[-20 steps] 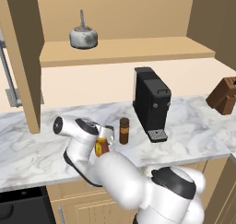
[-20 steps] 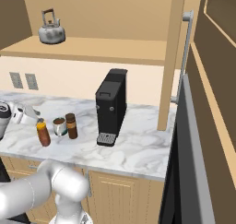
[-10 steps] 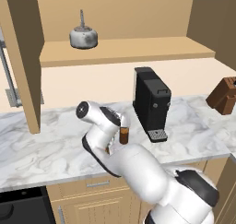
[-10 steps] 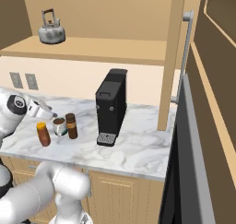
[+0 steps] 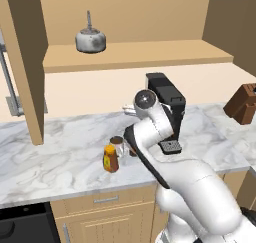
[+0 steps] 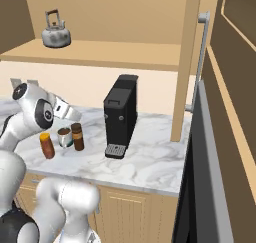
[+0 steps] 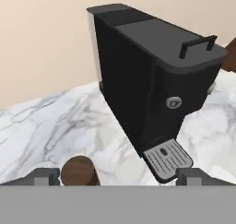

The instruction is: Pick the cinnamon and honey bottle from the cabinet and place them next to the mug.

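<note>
The amber honey bottle (image 5: 110,158) (image 6: 47,145) stands on the marble counter, left of the silvery mug (image 5: 118,146) (image 6: 64,137). The dark brown cinnamon (image 6: 77,136) stands upright on the mug's other side, and its cap (image 7: 79,171) shows low in the hand view. My gripper (image 6: 71,114) (image 7: 117,176) hovers open above this group with nothing between its fingertips (image 7: 44,176). It points toward the coffee machine. The cabinet's shelf board (image 5: 150,54) (image 6: 110,54) runs above the counter.
A black coffee machine (image 5: 167,102) (image 6: 120,116) (image 7: 152,80) stands just right of the jars. A grey kettle (image 5: 90,39) (image 6: 55,33) sits on the cabinet shelf. A brown knife block (image 5: 243,103) is at the counter's far right. An open cabinet door (image 5: 25,62) hangs at the left.
My hand has lifted off the honey bottle, which stays on the counter beside the mug. It has swung up and right toward the coffee machine, jaws wide.
</note>
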You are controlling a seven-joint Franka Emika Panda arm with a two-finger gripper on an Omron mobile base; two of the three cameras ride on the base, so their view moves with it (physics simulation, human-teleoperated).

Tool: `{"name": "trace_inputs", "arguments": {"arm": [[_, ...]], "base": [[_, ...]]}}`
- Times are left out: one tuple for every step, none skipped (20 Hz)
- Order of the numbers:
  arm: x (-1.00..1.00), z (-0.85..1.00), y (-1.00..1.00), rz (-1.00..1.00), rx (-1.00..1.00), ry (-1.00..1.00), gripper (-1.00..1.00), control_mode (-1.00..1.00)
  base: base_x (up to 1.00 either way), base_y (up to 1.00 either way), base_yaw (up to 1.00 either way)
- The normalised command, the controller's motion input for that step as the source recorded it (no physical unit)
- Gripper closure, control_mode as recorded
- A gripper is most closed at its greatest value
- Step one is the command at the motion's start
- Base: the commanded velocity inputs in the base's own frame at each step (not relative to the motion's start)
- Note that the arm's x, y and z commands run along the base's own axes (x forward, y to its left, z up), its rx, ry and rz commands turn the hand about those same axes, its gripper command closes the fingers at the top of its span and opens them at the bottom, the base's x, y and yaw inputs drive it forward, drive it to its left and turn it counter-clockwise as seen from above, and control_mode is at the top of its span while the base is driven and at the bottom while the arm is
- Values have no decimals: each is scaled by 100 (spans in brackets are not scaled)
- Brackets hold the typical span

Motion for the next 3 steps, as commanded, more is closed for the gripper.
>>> {"name": "trace_inputs", "arguments": {"arm": [[-76, 92, -43, 34, 11, 0, -100, -100], [-81, 94, -39, 35, 11, 0, -100, -100], [-98, 93, -34, 32, 12, 0, -100, -100]], "base": [[0, 0, 0], [0, 0, 0], [0, 0, 0]]}}
